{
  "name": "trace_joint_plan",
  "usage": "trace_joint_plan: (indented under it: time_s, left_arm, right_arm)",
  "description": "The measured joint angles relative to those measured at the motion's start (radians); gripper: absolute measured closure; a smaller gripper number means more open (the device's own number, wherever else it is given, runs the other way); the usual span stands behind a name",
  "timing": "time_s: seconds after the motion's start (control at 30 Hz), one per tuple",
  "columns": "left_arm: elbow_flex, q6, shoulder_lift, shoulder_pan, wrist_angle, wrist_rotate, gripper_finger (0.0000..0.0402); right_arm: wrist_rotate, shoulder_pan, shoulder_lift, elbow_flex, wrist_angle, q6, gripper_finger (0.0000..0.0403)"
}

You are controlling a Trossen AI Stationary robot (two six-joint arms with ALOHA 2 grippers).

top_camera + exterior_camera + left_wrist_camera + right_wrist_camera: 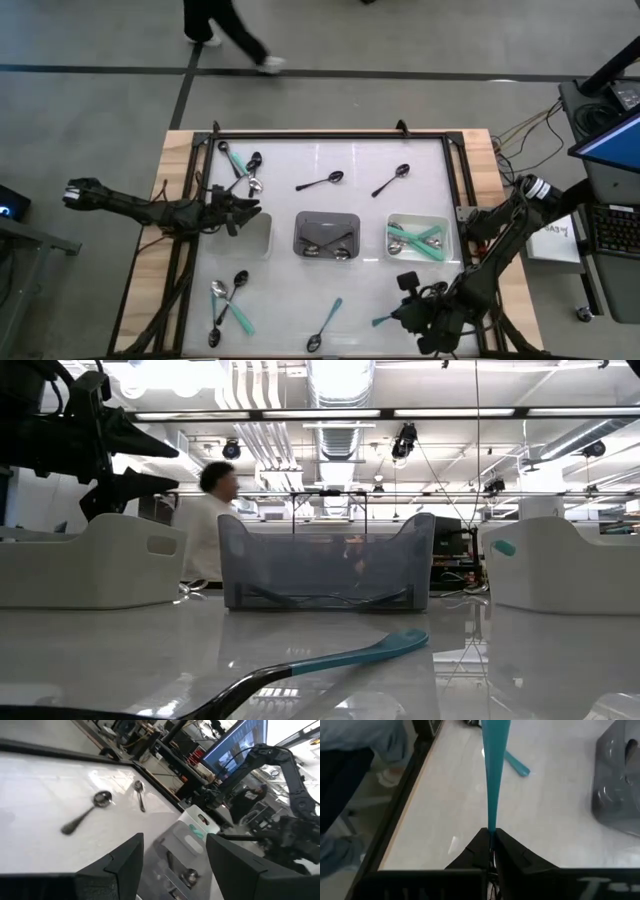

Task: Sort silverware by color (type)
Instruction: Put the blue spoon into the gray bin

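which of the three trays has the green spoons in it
The white tray nearest the right arm's side holds the mint-green spoons. The grey middle tray holds black-handled ones, and the white tray by the left end effector looks empty.

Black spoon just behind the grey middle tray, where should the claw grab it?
Grab the black spoon at mid-handle, straight down from above, pinching across it. It lies flat with bare table around it; the rounded bowl would likely slip.

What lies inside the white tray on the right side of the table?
The white tray holds several mint-green spoons lying crossed, with silver bowls among the handles. Overlap hides the exact count, and anything underneath the pile cannot be seen.
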Motion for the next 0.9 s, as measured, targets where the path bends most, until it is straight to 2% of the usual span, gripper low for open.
trace_joint_plan:
  time_s: [0.2,0.43,0.67,0.9]
  left_arm:
    - [0.0,0.112,0.0,0.0,0.003,-0.046,0.0203]
    - [0.0,0.013,0.0,0.0,0.015,-0.047,0.0203]
    - [0.0,0.051,0.0,0.0,0.015,-0.05,0.0203]
    - [0.0,-0.02,0.011,0.0,0.014,-0.189,0.0203]
  right_arm:
    - [0.051,-0.017,0.028,0.0,0.056,0.024,0.0394]
    - [0.136,-0.08,0.057,0.0,0.131,0.018,0.0394]
    - [0.146,-0.192,0.076,0.0,0.175,0.014,0.0394]
    - [0.147,-0.268,0.077,0.0,0.23,-0.098,0.0394]
